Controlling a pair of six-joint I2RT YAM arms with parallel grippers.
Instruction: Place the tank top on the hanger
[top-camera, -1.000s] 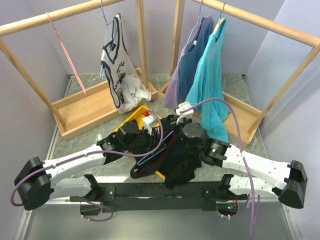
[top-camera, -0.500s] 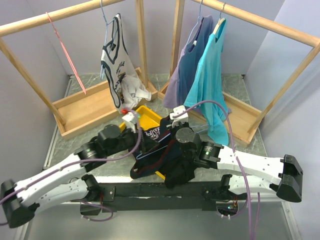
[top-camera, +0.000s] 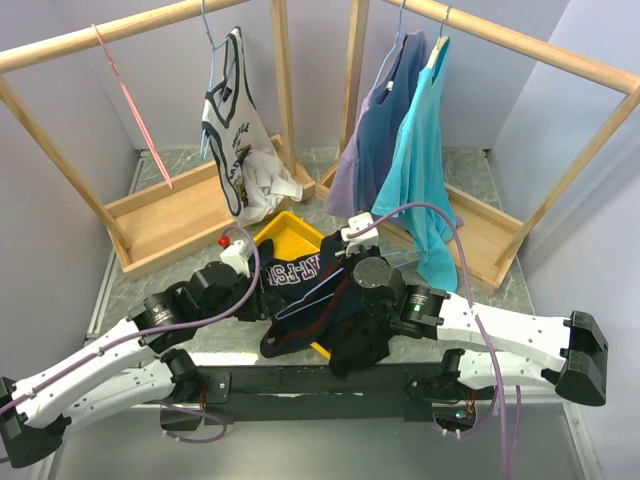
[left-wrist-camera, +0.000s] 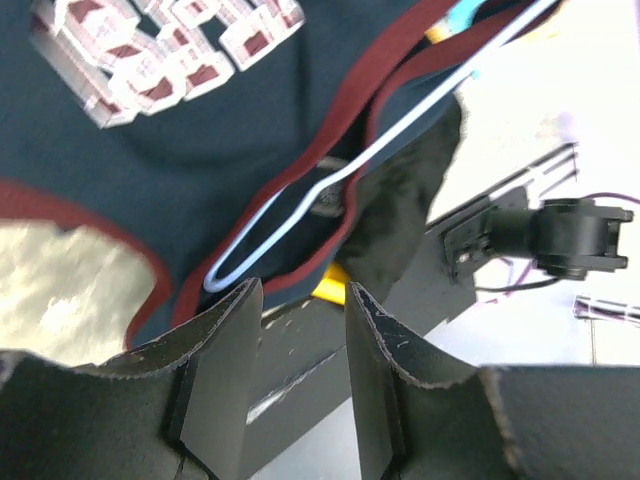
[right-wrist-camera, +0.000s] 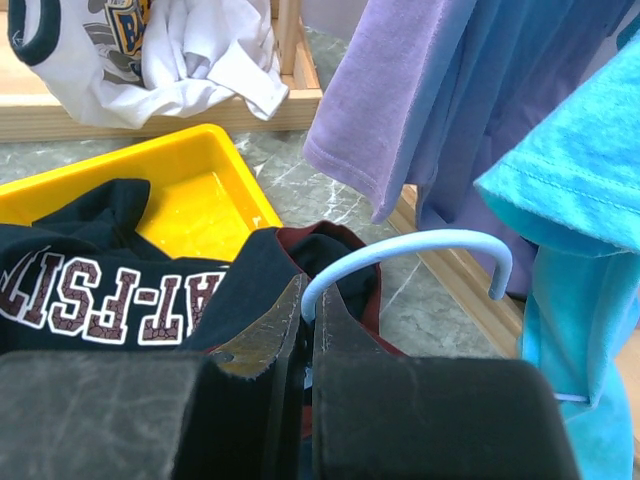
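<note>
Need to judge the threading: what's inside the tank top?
The hanger: its hook pokes from the neck of the tank top, pinched in the right claw. One wire arm and part of the bottom bar show; the rest is under fabric.

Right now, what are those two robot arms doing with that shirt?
They're putting a dark navy tank top with red trim onto a thin light-blue wire hanger. The right arm's fingers are pinched shut on the hanger just below its hook. The left arm's fingers are open and empty, beside the hanger's corner. The top lies bunched over a yellow plastic tray, not hung properly yet.
</note>
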